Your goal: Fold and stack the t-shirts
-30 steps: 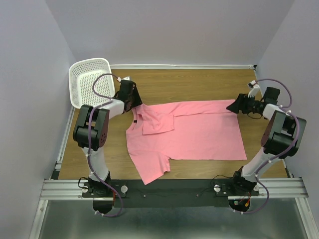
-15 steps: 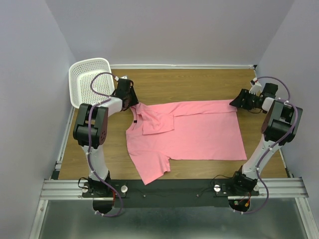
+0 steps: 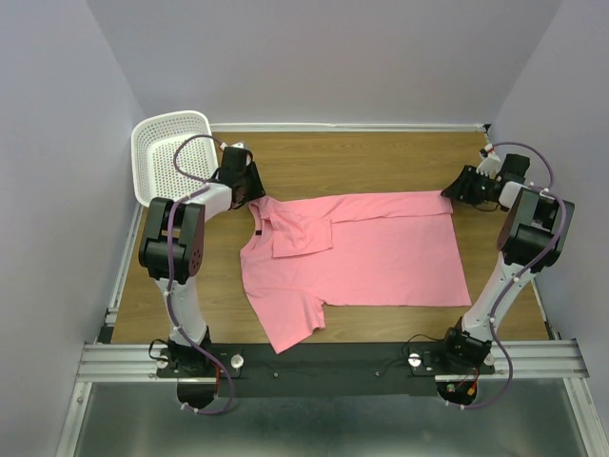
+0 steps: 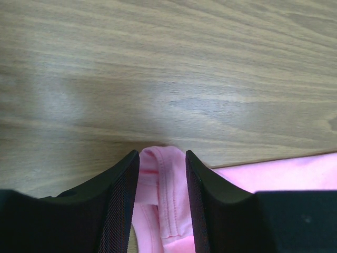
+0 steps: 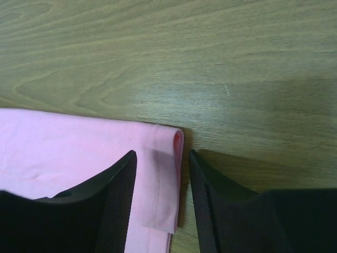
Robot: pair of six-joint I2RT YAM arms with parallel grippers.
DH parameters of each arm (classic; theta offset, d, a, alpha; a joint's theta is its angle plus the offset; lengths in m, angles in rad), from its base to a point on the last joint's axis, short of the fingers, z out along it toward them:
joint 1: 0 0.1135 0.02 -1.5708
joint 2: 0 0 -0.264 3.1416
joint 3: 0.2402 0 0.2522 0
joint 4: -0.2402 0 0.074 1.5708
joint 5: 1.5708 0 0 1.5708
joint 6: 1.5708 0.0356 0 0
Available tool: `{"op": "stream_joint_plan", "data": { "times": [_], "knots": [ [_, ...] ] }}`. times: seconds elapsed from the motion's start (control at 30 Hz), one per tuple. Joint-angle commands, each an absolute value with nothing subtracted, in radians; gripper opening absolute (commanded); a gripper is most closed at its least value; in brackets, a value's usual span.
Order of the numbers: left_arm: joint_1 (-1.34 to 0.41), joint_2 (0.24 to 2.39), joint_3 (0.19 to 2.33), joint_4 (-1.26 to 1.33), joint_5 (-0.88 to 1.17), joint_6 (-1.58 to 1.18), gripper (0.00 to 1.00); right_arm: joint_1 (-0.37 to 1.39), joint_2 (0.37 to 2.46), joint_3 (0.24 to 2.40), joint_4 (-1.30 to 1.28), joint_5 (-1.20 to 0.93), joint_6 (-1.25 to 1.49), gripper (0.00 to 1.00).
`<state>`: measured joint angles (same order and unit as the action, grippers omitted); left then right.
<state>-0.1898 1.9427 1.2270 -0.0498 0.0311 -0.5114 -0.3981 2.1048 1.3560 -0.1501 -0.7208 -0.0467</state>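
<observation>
A: What's the big picture on the table (image 3: 381,157)?

B: One pink t-shirt (image 3: 381,257) lies spread flat across the middle of it, collar toward the left arm and hem toward the right arm. The far sleeve (image 3: 303,233) is turned in over the chest, while the near one sticks out toward the arm bases

A: And the basket (image 3: 171,152)?

B: It's white and sits at the far left corner, apart from the cloth. No folded pile shows anywhere, so I'd judge the job barely begun: just a strip of the far side and its sleeve folded in, with the main folds and all the stacking left

A: The claws?

B: The left claw (image 4: 161,158) is at the far shoulder, beside the collar. It is still open around a ridge of pink cloth that nearly fills the space between its fingers. The right claw (image 5: 161,155) straddles the far hem corner, but a thin gap shows between the cloth and one finger, so it looks open, not gripping yet

A: What does the next move need?

B: A firm bite with both claws, I'd guess, so the far edge can come over evenly
</observation>
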Motion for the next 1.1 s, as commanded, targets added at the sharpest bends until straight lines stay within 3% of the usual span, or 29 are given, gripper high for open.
{"op": "stream_joint_plan", "data": {
  "times": [0.0,0.37,0.57,0.67,0.7,0.8,0.87,1.07],
  "knots": [
    [-0.184,1.965,1.259,-0.054,0.089,-0.494,0.49,-0.387,2.157,1.364,-0.187,-0.683,-0.043,0.49],
    [-0.184,1.947,1.249,-0.075,0.091,-0.495,0.45,-0.387,2.163,1.377,-0.206,-0.687,-0.043,0.47],
    [-0.186,1.936,1.239,-0.072,0.112,-0.502,0.33,-0.387,2.164,1.385,-0.209,-0.684,-0.035,0.45],
    [-0.186,1.936,1.243,-0.071,0.120,-0.502,0.13,-0.387,2.168,1.393,-0.210,-0.678,-0.035,0.43],
    [-0.184,1.934,1.243,-0.072,0.118,-0.505,0.05,-0.387,2.172,1.396,-0.212,-0.678,-0.032,0.40],
    [-0.184,1.924,1.246,-0.074,0.091,-0.505,0.00,-0.387,2.186,1.417,-0.213,-0.684,-0.020,0.30],
    [-0.181,1.916,1.261,-0.084,0.069,-0.506,0.00,-0.387,2.210,1.446,-0.225,-0.702,-0.011,0.21],
    [-0.167,1.924,1.296,-0.113,0.041,-0.495,0.00,-0.385,2.247,1.485,-0.252,-0.726,-0.005,0.08]
  ]
}}
